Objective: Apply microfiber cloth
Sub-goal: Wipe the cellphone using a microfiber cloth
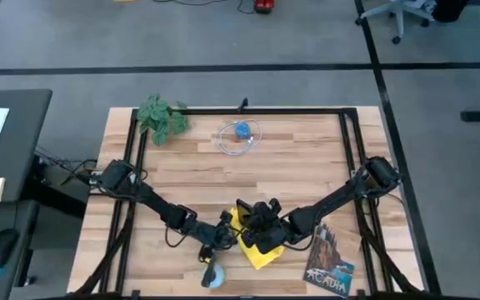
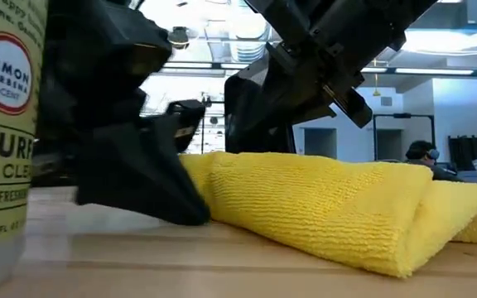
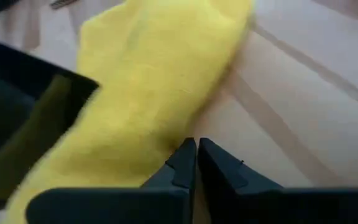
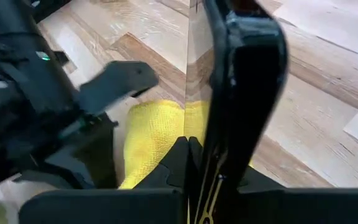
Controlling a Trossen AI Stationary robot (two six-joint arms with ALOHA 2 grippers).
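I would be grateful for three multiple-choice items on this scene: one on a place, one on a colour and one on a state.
1. Where is the cloth?
A. Between the two arms' ends
B. Beside the plant
C. On the book

2. What colour is the cloth?
A. Green
B. Blue
C. Yellow

3. How do the left pincer fingers stand?
A. Spread wide
B. Shut together
C. Out of view

Key:
1 A, since the high view shows it by the left pincer and the right pincer, apart from the plant and the book.
2 C, since it shows bright yellow in every view.
3 B, since the left wrist view shows the tips together at the cloth's edge.
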